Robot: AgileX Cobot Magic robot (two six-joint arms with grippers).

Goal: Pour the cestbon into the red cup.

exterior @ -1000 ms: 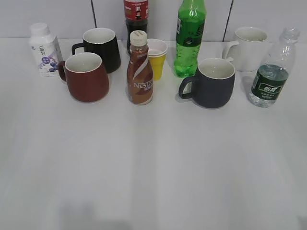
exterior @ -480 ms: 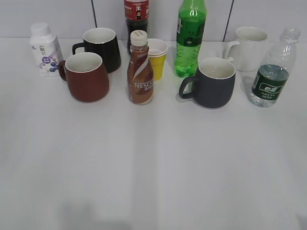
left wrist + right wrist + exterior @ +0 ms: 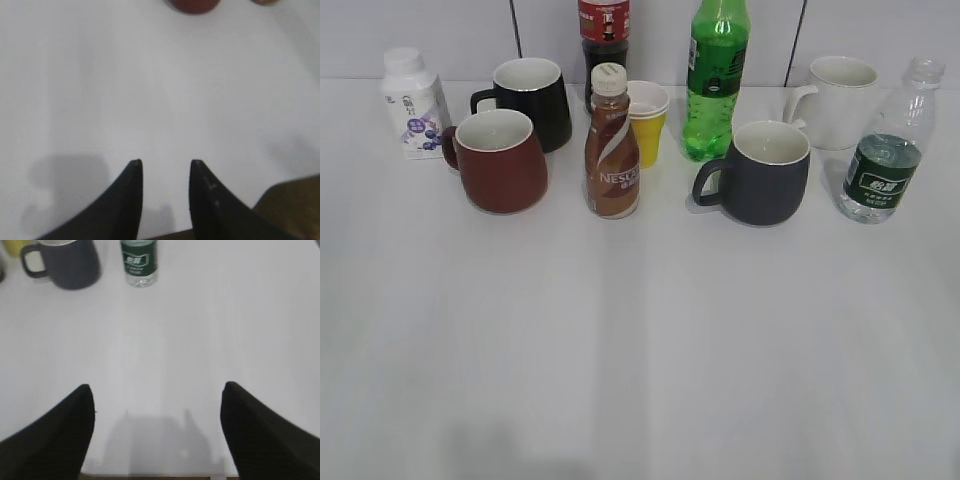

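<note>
The cestbon bottle (image 3: 887,150) stands upright at the far right of the table, clear and ribbed with a dark green label, no cap; it also shows at the top of the right wrist view (image 3: 139,262). The red cup (image 3: 500,160) stands at the left, handle to the left; only its base shows at the top of the left wrist view (image 3: 194,5). My left gripper (image 3: 164,162) is open and empty over bare table near the front edge. My right gripper (image 3: 157,386) is wide open and empty, well short of the bottle. Neither gripper shows in the exterior view.
Between cup and bottle stand a brown Nescafe bottle (image 3: 611,145), a yellow paper cup (image 3: 646,120), a green soda bottle (image 3: 714,80) and a dark grey mug (image 3: 762,172). A black mug (image 3: 532,100), a white milk bottle (image 3: 412,103), a cola bottle (image 3: 603,35) and a white mug (image 3: 838,100) stand behind.
</note>
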